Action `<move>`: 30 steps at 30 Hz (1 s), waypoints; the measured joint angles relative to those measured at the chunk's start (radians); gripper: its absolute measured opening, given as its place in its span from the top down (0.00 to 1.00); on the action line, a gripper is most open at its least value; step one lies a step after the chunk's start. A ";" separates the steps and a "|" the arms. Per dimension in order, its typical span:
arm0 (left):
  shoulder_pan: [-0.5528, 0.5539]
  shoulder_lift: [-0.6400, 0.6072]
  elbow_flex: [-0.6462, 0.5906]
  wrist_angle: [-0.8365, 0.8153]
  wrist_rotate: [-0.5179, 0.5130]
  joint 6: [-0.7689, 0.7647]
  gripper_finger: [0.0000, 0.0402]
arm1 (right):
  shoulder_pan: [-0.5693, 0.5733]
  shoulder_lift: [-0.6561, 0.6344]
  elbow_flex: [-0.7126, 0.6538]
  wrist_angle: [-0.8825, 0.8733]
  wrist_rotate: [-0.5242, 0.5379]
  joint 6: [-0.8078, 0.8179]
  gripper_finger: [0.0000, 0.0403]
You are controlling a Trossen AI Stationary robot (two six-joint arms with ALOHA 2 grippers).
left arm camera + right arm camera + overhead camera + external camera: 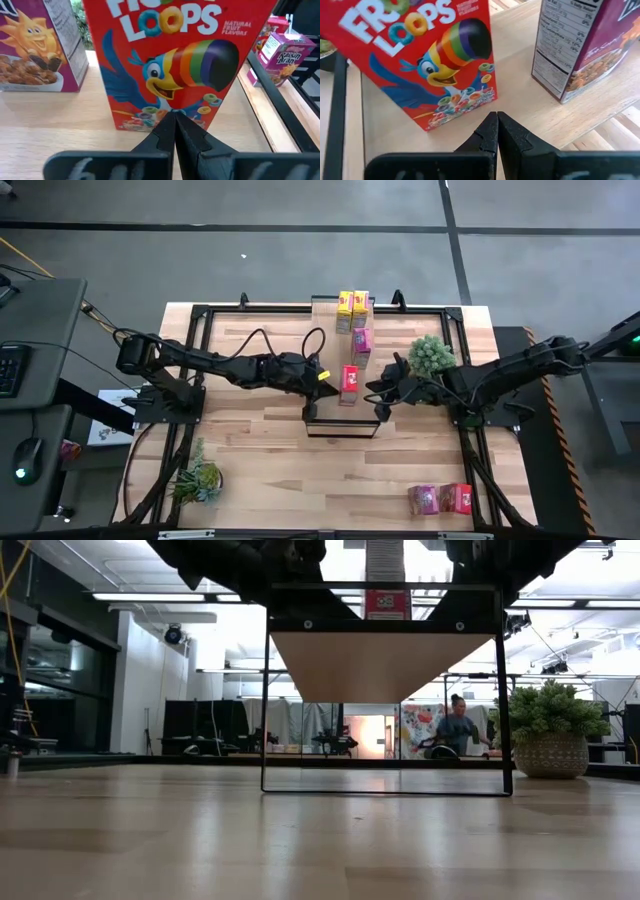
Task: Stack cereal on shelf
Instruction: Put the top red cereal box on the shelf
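Bright ceiling strip lights [160,597] glare overhead. The tabletop [320,840] is evenly lit, with soft shadows, and blurs nearest the low camera.

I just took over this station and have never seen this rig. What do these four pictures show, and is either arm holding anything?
Two dark robot arms work at a wooden table. The top picture looks straight down; another looks level across the tabletop; two come from wrist cameras. On the shelf stand yellow, purple and red cereal boxes. The left gripper and right gripper sit shut either side of the red box, holding nothing. Two more boxes wait near the table's front right corner, well away from two potted plants.
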 joint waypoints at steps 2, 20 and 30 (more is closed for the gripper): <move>0.001 0.000 0.000 0.003 0.000 0.000 1.00 | -0.005 0.000 0.000 0.001 0.000 0.000 1.00; 0.001 0.113 0.112 -0.049 0.033 0.024 1.00 | -0.013 0.000 0.000 0.007 -0.008 -0.002 1.00; 0.029 0.069 0.127 -0.105 -0.041 0.070 1.00 | -0.010 0.000 0.000 0.009 -0.047 0.004 1.00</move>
